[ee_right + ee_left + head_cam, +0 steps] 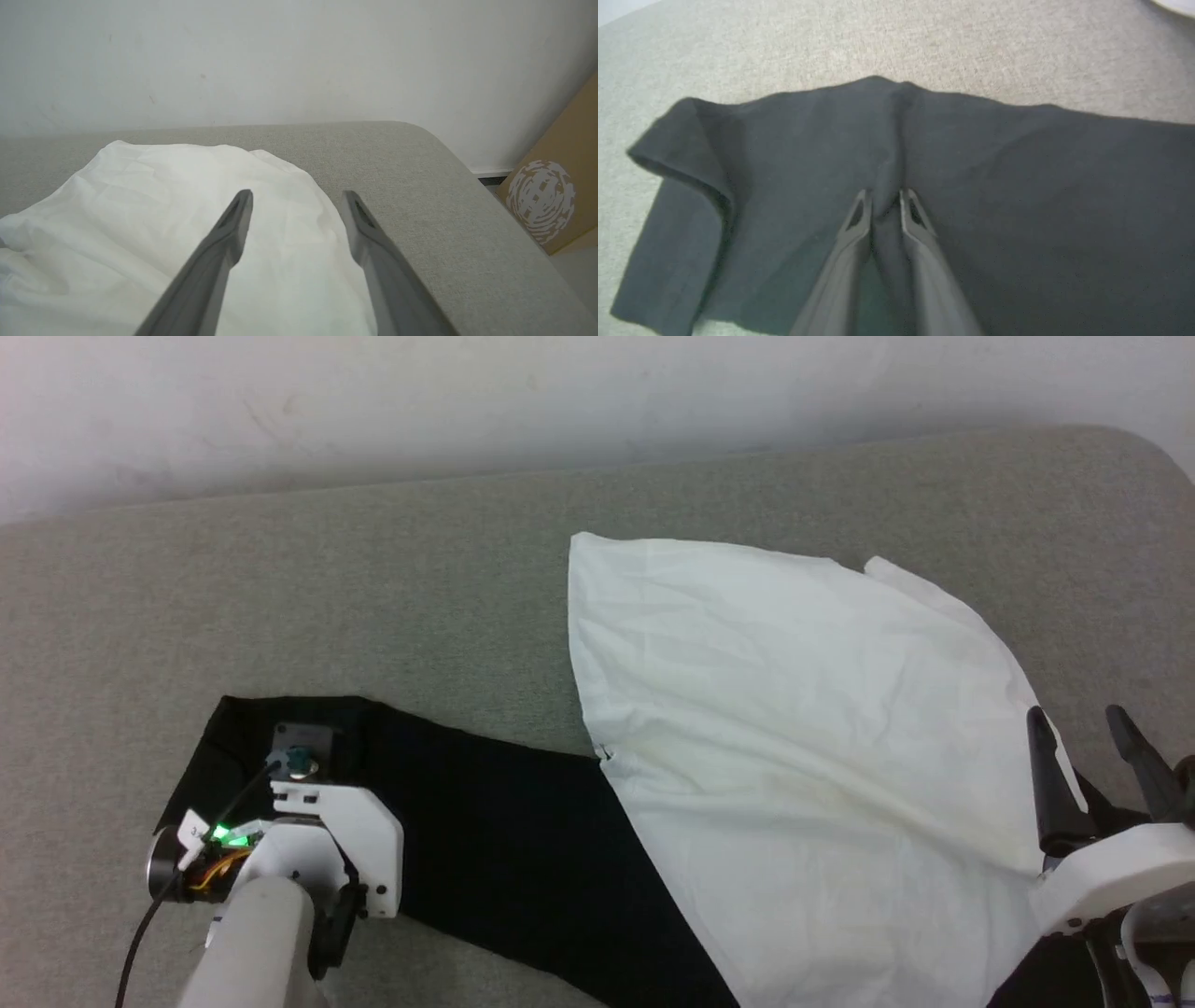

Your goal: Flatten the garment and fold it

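The garment lies on the grey padded surface, its white body (pixel 794 709) spread to the right and one black sleeve (pixel 504 831) stretched out to the left. My left gripper (pixel 885 200) points down onto that sleeve (pixel 1017 186) near its cuff end. Its fingers stand close together and pinch a raised ridge of the black cloth. The cuff end (pixel 677 140) is turned over at the left. My right gripper (pixel 1075 714) hovers open over the white body's right edge (pixel 140 210), nothing between its fingers (pixel 233 224).
The grey surface (pixel 373 579) runs back to a pale wall (pixel 467 401) and rounds off at the far right corner (pixel 420 140). A brown cardboard box (pixel 556 196) stands on the floor past the right edge.
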Tool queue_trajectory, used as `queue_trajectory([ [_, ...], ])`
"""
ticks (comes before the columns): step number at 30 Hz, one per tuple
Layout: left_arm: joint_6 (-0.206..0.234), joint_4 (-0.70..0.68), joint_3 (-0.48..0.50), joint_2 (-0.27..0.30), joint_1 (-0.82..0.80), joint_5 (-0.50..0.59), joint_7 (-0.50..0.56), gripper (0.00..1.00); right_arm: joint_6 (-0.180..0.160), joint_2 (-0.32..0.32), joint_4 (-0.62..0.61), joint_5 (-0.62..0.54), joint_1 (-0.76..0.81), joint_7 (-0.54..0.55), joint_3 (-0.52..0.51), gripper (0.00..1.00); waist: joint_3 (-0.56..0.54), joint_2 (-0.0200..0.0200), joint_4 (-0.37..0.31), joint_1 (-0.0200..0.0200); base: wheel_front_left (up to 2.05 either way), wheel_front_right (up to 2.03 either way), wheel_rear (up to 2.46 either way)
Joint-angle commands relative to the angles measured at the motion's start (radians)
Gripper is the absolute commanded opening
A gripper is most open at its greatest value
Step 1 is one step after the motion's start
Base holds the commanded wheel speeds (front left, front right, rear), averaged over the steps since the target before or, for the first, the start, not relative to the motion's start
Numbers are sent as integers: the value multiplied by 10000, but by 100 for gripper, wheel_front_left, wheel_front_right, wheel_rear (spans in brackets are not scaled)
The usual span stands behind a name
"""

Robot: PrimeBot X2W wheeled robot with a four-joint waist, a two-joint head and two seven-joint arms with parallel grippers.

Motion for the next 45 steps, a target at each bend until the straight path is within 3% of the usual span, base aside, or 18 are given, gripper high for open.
queue_trajectory([
  [1,94,153,41,7,139,0,-119,0,-19,37,59,15,15,-77,14,100,54,1,-96,-1,0,0,0],
  [11,726,-1046,107,278,-737,559,-3043,0,-19,79,188,-113,-140,-230,49,100,-335,1,-338,-1,0,0,0],
  [17,231,-1067,-748,214,-1737,992,-3596,0,-19,128,221,-99,-212,-325,81,100,-2,1,-645,-1,0,0,0],
  [24,-348,1516,-1062,260,-2066,799,-2539,0,-19,226,513,-51,-319,-526,267,100,255,1,-929,-1,0,0,0],
  [25,-358,1738,-1044,264,-2084,752,-2549,42,-19,237,546,-50,-325,-546,275,100,264,1,-932,-1,0,0,0],
  [26,-294,1882,-1013,270,-2106,736,-2655,100,-19,246,574,-51,-328,-561,272,100,262,1,-923,-1,0,0,0],
  [32,-26,2049,-815,18,-2013,409,-3781,100,-19,275,736,-115,-190,-574,161,100,-103,1,-588,-1,0,0,0],
  [37,57,1276,-809,-278,-1511,140,-4479,100,-19,247,796,-164,-36,-490,143,100,-705,1,-237,-1,0,0,0],
  [40,-125,524,-1004,-464,-757,-86,-3969,100,-19,228,797,-187,113,-403,148,100,-1026,1,-62,-1,0,0,0],
  [45,-516,-1114,-1473,-711,958,-687,-1635,100,-19,233,718,-203,361,-274,127,100,-1283,1,121,-1,0,0,0],
])
